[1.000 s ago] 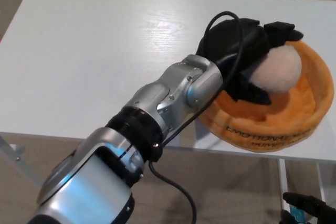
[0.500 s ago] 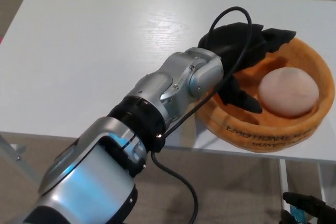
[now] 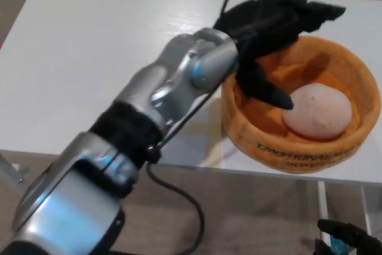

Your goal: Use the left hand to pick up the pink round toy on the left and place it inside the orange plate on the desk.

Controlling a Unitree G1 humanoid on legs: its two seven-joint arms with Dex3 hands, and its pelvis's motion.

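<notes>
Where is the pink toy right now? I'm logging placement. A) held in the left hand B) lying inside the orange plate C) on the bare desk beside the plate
B: the pink toy lies inside the orange plate, with the open left hand above it, holding nothing.

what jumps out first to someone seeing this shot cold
The big silver arm sweeps up from the lower left, ending in the black left hand, open above the far-left rim of the orange plate. Inside the plate, right of centre, lies the pink round toy, free of the fingers. Both sit on the white desk.
</notes>
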